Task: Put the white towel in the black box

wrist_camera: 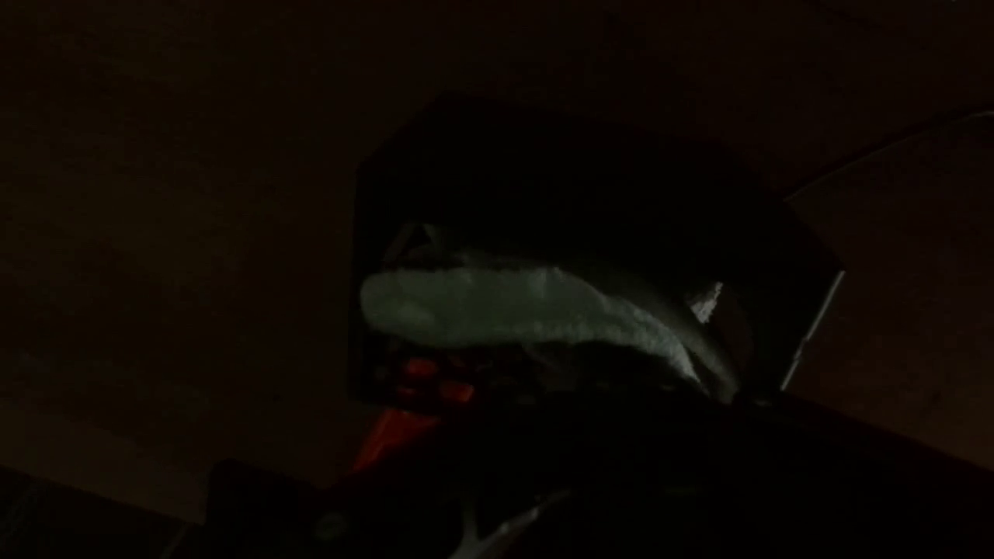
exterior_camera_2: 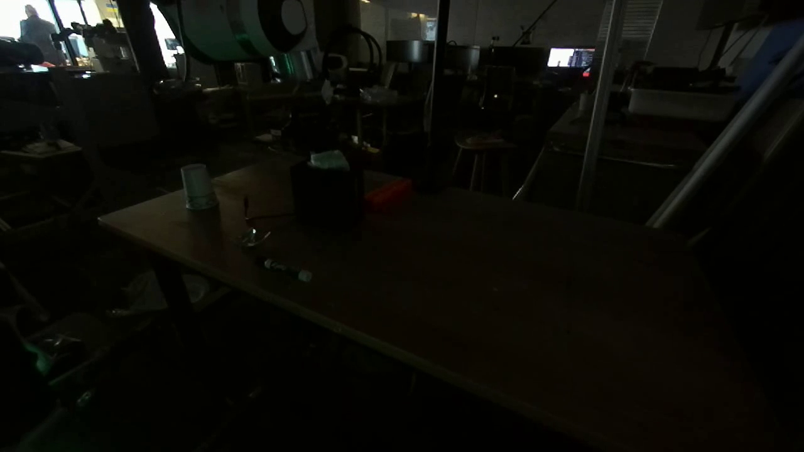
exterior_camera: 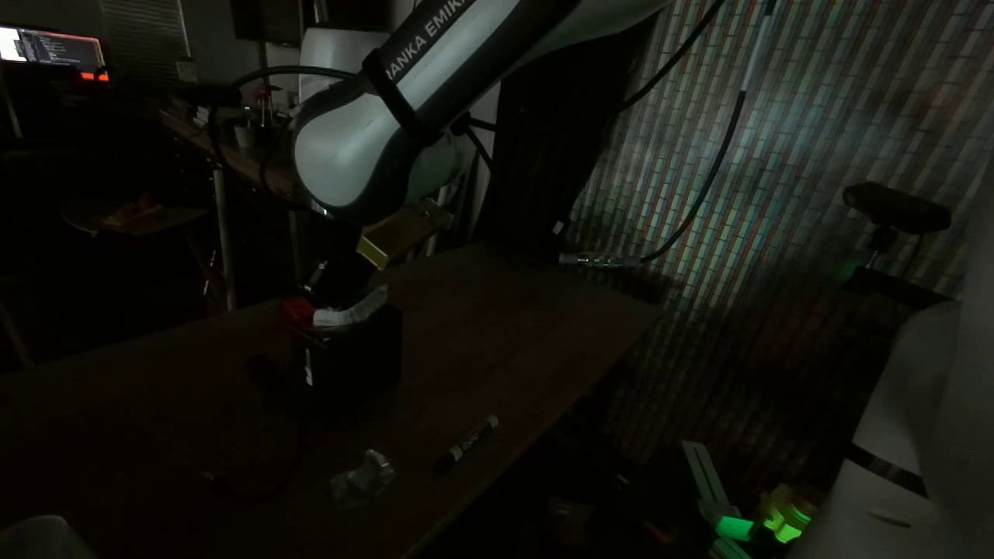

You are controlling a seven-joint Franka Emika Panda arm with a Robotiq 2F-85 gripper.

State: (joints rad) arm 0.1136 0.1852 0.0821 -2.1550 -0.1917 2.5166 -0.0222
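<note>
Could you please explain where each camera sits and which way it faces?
An exterior view: raised, facing along the table to the black box; arm, top centre.
An exterior view: beside a long table edge, facing past the marker; arm section, upper left.
Wrist view: on the wrist, facing down at the white towel; dark robot parts below.
Both exterior views share the black box and marker.

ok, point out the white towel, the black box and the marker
White towel (wrist_camera: 481, 304): wrist view, on the pale fold showing at the box's opening.
Black box (exterior_camera: 353, 361): in an exterior view, on its outer side wall.
Marker (exterior_camera: 469, 444): in an exterior view, midway along its barrel.
</note>
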